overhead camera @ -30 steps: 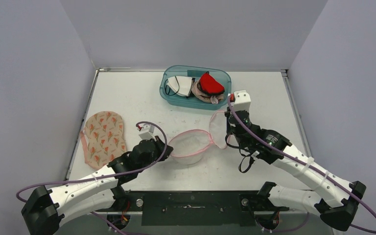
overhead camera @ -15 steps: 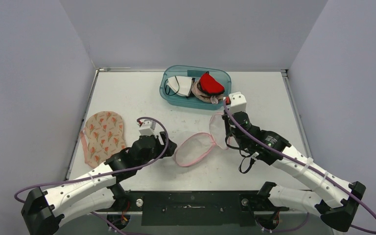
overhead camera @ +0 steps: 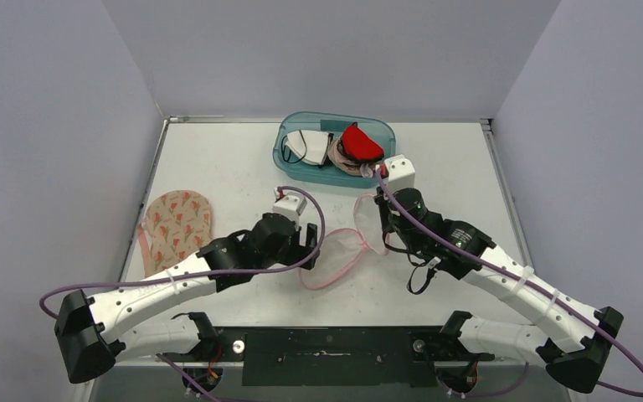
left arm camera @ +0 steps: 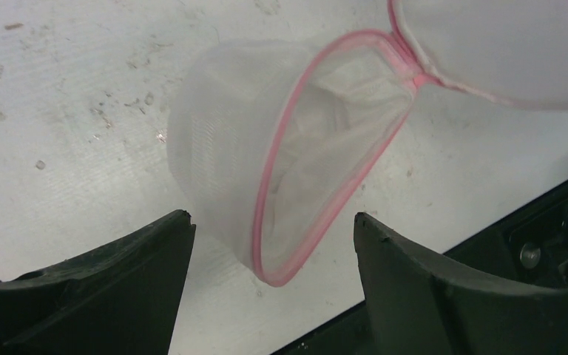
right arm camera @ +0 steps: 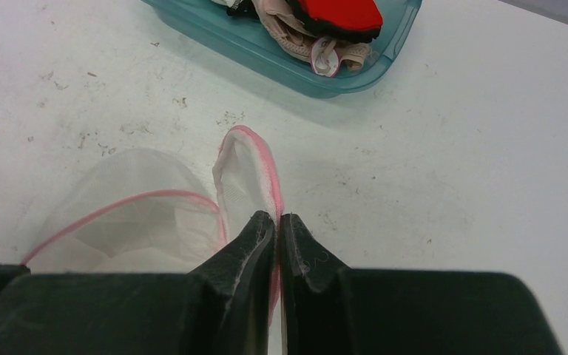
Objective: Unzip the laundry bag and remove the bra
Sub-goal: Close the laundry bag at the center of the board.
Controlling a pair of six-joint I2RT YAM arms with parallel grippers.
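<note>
The laundry bag [overhead camera: 341,249] is white mesh with pink trim and lies unzipped, its two halves spread in the middle of the table. My right gripper [overhead camera: 382,226] is shut on the pink edge of the right half [right arm camera: 248,174], fingers [right arm camera: 251,237] pinching the trim. My left gripper [overhead camera: 311,243] hovers open just over the left half [left arm camera: 222,148], touching nothing; the pink rim [left arm camera: 266,200] shows between its fingers. A floral beige oven mitt with a pink strap lies flat at the table's left side, outside the bag.
A teal bin [overhead camera: 289,163] at the back centre holds white, beige and red garments [overhead camera: 360,142]. It stands just beyond the right gripper [right arm camera: 276,216]. Grey walls close in three sides; a black rail runs along the near edge.
My left gripper opened and let go of the bag's left half, then rose and turned over it. The released half sank flatter. The right gripper kept its grip and edged left.
</note>
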